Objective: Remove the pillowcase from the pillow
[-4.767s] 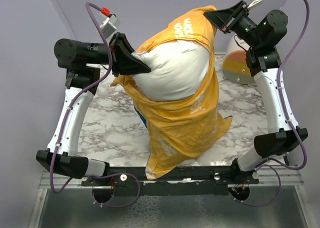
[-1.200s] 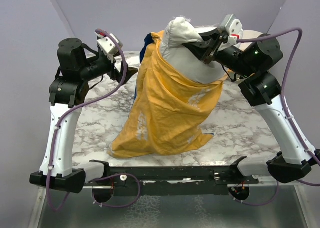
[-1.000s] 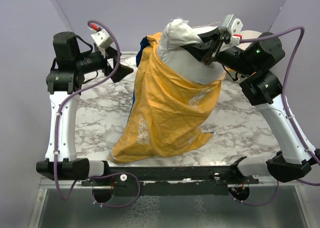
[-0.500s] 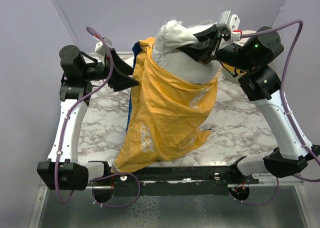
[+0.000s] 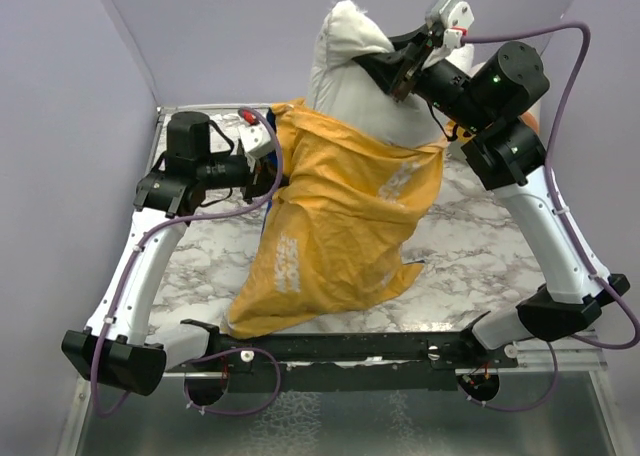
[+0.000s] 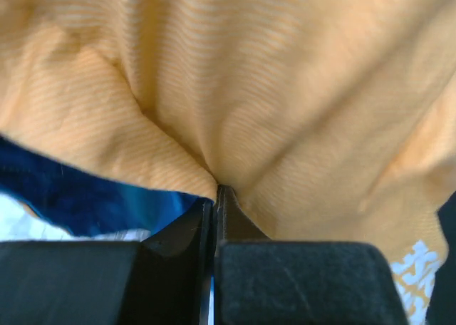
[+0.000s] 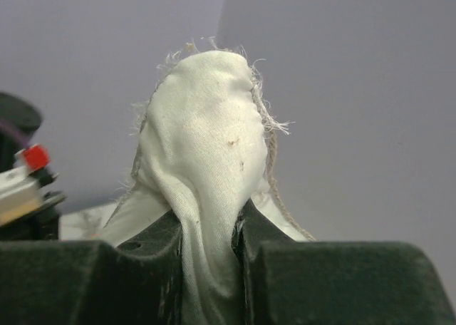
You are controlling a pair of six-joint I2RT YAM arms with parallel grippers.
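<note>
Above the far half of the white-and-grey marbled tabletop [image 5: 190, 261], the plump white rectangular pillow [image 5: 345, 66] is held raised and tilted. Its upper part is bare against the lilac wall [image 5: 230, 36]; its lower part sits inside the thin yellow-orange fabric pillowcase with pale lettering [image 5: 340, 216]. The right gripper [image 5: 397, 71] is clamped on the pillow near its top. In the right wrist view a bunched, frayed white corner [image 7: 206, 125] rises between the two black fingers [image 7: 142, 268], squeezed in the narrow gap. The pillowcase mouth sags open around the pillow's middle, and the sack drapes down and toward the near edge, its lower end lying crumpled on the tabletop. The left gripper [image 5: 275, 171] is at the pillowcase's left rim. In the left wrist view its jaws are pressed together, with a fold of orange cloth [image 6: 285, 90] pinched at their tips. A strip of the sack's bright blue side [image 6: 85, 197] shows just left of that fold.
</note>
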